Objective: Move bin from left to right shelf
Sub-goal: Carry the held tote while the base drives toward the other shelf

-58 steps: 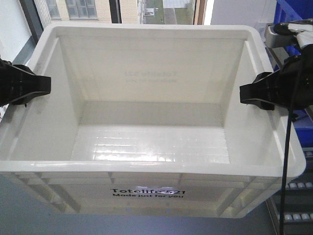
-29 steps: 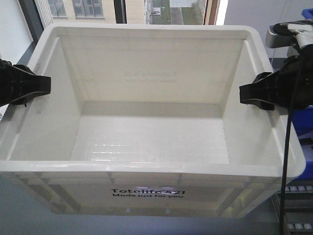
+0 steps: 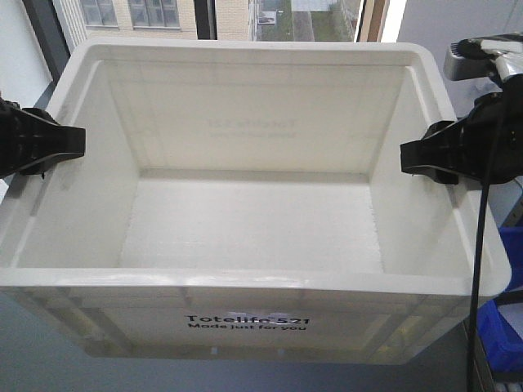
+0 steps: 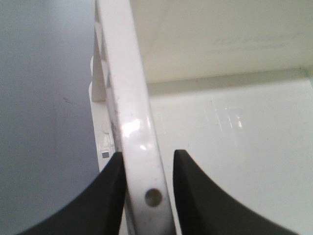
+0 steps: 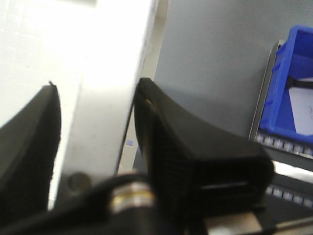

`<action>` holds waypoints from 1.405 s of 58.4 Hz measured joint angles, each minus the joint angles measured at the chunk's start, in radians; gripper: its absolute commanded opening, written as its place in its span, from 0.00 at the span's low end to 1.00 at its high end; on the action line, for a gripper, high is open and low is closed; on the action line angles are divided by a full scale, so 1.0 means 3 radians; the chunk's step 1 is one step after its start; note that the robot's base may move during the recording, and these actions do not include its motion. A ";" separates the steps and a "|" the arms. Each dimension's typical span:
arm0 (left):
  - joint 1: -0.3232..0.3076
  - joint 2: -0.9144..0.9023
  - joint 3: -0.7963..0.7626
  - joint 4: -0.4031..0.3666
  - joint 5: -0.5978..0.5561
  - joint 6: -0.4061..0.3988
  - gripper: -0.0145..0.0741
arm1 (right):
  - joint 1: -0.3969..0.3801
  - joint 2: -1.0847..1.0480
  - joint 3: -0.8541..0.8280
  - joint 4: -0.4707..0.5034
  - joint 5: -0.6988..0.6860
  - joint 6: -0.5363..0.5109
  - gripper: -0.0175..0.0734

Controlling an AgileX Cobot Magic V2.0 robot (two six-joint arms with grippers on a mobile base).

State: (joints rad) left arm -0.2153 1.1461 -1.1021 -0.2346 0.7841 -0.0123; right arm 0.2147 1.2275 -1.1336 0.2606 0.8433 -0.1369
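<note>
Bin: I have the white bin (image 3: 245, 279) empty and open side up, filling the front view. No surface shows under it, only grey floor, so I judge it is hanging between my two arms, partway across.
Left pincer: the left pincer (image 3: 69, 143) is clenched on the bin's left rim (image 4: 139, 122), with one finger inside the wall and one outside. I straddle the rim because the tote is too wide to grasp any other way.
Right pincer: the right pincer (image 3: 421, 157) is clamped on the opposite rim in the same manner. The wrist view shows the white edge pinched between its two dark fingers.
Why mirrored: both grips sit at about the same point along the sides, which keeps the load level and stops it from swinging.
Print: the black lettering (image 3: 247, 322) faces me on the near wall, so I can read the bin's heading at a glance.
Right side: a blue bin (image 5: 288, 93) sits on a shelf (image 5: 274, 142) just beyond the right pincer. I take that as the side I am turning away from.
Cable: a black cable (image 3: 480, 245) hangs down past the right rim, and I judge it could snag on the shelf.
Backdrop: a window (image 3: 245, 18) lies beyond the far wall.
</note>
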 measured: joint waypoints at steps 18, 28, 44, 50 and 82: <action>0.0000 0.0000 0.0000 -0.0011 0.0000 0.0000 0.16 | 0.0000 0.0000 0.0000 -0.0009 0.0003 0.0000 0.19; 0.0000 0.0000 0.0000 -0.0014 0.0000 0.0000 0.16 | 0.0000 0.0000 0.0000 -0.0012 0.0005 0.0000 0.19; 0.0000 0.0000 0.0000 -0.0014 0.0000 0.0000 0.16 | 0.0000 0.0000 0.0000 -0.0012 0.0005 0.0000 0.19; 0.0000 0.0000 0.0000 -0.0014 0.0000 0.0000 0.16 | 0.0000 0.0000 0.0000 -0.0012 0.0005 0.0000 0.19; 0.0000 0.0000 0.0000 -0.0014 0.0000 0.0000 0.16 | 0.0000 0.0000 0.0000 -0.0012 0.0005 0.0000 0.19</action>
State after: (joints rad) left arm -0.2153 1.1461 -1.1021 -0.2388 0.7841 -0.0123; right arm 0.2147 1.2275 -1.1336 0.2569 0.8449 -0.1369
